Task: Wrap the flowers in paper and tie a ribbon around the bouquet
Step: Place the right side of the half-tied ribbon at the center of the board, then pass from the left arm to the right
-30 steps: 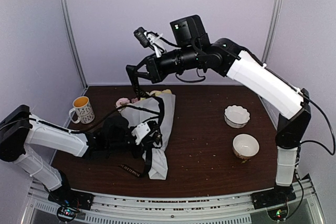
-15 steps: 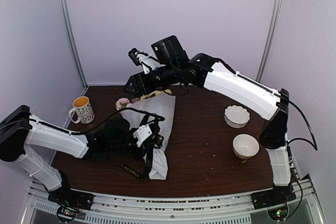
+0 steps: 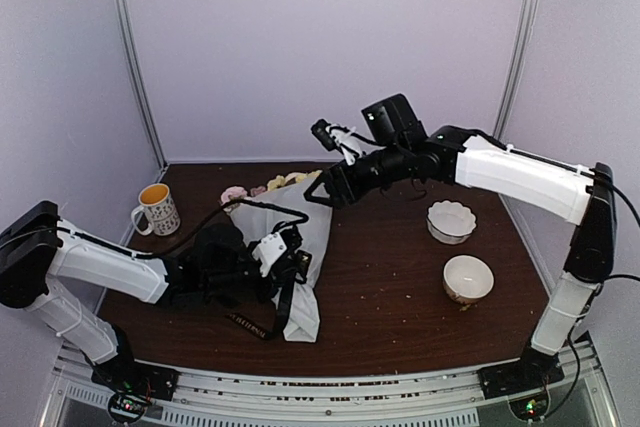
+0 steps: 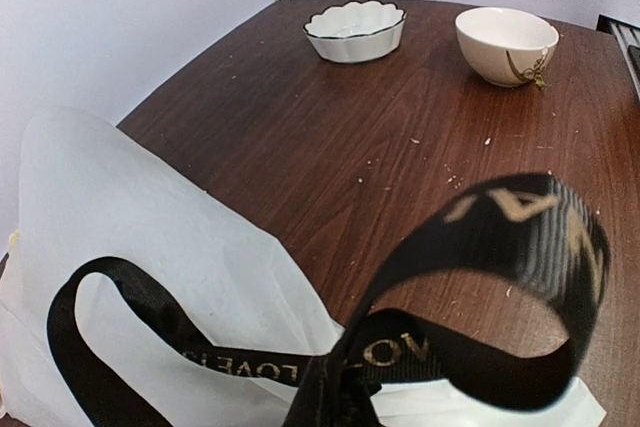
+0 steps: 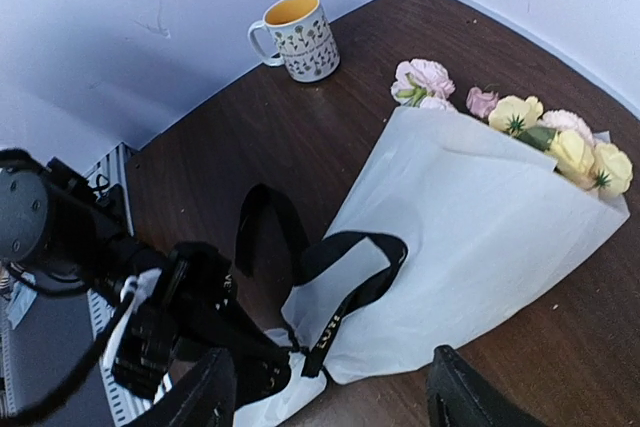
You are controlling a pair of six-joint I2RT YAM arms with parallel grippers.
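Left claw pinches the ribbon at the bouquet's narrow end; right claw hangs spread and empty above.

The left claw's fingers are pressed together low beside the paper, and the black band runs straight into them, probably to keep the tie taut while a loop stands free. That loop arches up in the left wrist view, gold lettering showing, and the fingertips show at its bottom edge. The right wrist view shows a second loop lying across the cone, and the flowers, yellow and pink, poking out of the wide end. That view also catches the mug. The left wrist view catches the scalloped bowl and round bowl, well apart on the table.
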